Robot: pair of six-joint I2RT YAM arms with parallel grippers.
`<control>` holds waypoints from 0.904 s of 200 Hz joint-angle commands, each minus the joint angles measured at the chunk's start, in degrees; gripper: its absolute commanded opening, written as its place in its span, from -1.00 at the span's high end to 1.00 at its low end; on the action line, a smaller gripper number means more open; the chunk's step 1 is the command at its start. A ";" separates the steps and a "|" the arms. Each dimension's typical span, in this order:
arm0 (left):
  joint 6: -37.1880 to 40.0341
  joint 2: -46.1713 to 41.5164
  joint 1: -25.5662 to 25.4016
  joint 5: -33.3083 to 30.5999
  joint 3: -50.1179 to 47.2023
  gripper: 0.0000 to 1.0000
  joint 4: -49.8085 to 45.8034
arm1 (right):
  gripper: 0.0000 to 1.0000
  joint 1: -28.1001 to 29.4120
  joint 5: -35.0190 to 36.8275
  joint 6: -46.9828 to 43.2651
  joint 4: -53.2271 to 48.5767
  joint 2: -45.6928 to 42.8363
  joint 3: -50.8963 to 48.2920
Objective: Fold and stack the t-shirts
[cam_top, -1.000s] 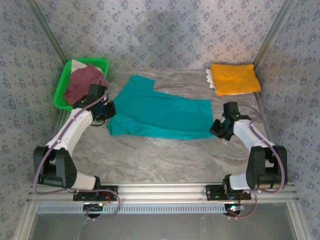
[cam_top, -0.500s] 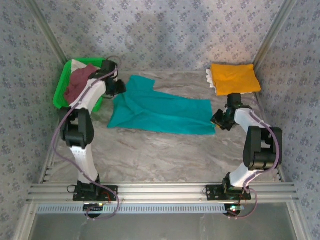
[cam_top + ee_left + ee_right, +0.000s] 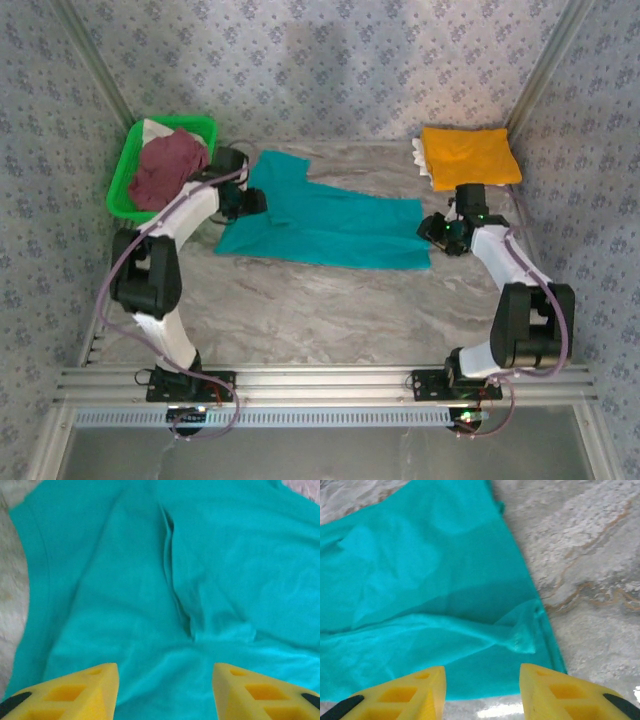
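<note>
A teal t-shirt [image 3: 320, 222] lies spread across the middle of the marble table, creased and partly doubled over. My left gripper [image 3: 252, 203] hovers open over its left part, teal cloth [image 3: 165, 605] showing between the yellow fingers [image 3: 75, 690]. My right gripper [image 3: 432, 229] stands open at the shirt's right hem [image 3: 520, 640], where a small pinched fold sticks up. A folded orange-yellow t-shirt [image 3: 468, 157] rests at the back right. A maroon t-shirt [image 3: 165, 167] lies bunched in the green basket.
The green plastic basket [image 3: 128, 165] sits at the back left, close to my left arm. White cloth [image 3: 420, 155] peeks from under the orange-yellow shirt. Patterned walls enclose the table on three sides. Bare marble [image 3: 330, 310] spreads in front of the teal shirt.
My left gripper swung up toward the basket, then came back over the shirt's left part. The teal shirt shifted and flattened. My right gripper moved up slightly along the right hem.
</note>
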 commanded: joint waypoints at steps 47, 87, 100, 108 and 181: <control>0.36 5.60 -2.10 1.77 -0.22 0.04 7.62 | 0.24 2.81 4.26 -3.24 -0.81 8.79 2.59; -0.78 10.95 -2.75 3.50 3.67 0.06 9.02 | 0.31 2.56 3.51 -1.97 3.66 15.34 5.20; -0.85 11.24 -2.75 3.08 3.93 0.06 9.35 | 0.36 1.70 1.60 -1.03 4.21 17.80 6.74; -0.93 11.07 -2.75 2.32 3.75 0.06 9.46 | 0.37 1.25 1.41 0.05 4.47 18.80 7.53; -3.33 4.96 0.14 -0.59 -3.70 0.04 12.61 | 0.41 -1.86 1.28 3.03 6.89 23.88 10.68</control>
